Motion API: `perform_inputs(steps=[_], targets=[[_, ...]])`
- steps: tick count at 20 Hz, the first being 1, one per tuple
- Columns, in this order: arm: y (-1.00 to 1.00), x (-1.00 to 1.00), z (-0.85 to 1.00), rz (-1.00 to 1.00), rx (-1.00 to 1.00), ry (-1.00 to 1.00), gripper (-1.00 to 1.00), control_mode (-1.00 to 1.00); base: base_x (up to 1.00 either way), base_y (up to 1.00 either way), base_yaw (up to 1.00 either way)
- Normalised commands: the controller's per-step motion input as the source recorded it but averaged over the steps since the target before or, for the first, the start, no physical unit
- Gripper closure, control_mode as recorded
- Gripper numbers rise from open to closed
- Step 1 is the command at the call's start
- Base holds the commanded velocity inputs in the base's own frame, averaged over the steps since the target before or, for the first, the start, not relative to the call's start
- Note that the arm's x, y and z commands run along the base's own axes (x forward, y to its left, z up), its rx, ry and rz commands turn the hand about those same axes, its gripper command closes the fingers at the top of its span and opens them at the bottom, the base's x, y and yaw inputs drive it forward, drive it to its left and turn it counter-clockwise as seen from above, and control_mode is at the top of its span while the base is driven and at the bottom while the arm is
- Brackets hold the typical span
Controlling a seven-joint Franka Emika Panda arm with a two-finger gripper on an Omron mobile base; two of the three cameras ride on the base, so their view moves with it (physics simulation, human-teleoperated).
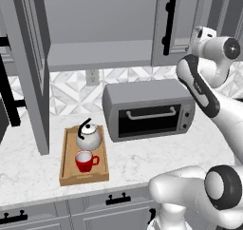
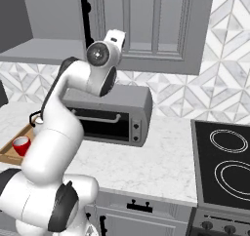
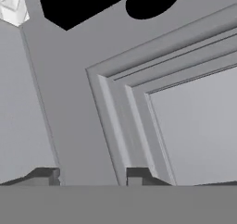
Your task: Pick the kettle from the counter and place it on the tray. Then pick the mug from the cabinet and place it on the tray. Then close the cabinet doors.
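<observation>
Fingertips stand apart, empty, against the right door as the arm reaches up

The white marble table carries a light-wood tray holding kettle and red mug, with a grey toaster oven just beside it.
</observation>
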Motion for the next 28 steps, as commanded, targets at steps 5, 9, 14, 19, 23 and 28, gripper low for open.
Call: perform_inputs(steps=[5, 9, 14, 19, 23, 28], targets=[[-0.01, -0.07, -0.99, 0.0, -0.05, 0.07, -1.0, -1.0, 0.0, 0.0, 0.0], [-0.01, -0.44, -0.8, 0.0, 0.0, 0.02, -1.0, -1.0, 0.0, 0.0, 0.0], [0.0, -0.79, -0.16, -0.02, 0.0, 0.09, -1.0, -1.0, 0.0, 0.0, 0.0], [0.07, -0.72, 0.44, -0.01, 0.0, 0.0, -1.0, -1.0, 0.0, 0.0, 0.0], [0.32, -0.62, -0.01, 0.0, -0.08, 0.04, -1.0, -1.0, 0.0, 0.0, 0.0], [0.66, -0.2, -0.32, 0.0, -0.18, 0.08, -1.0, -1.0, 0.0, 0.0, 0.0]])
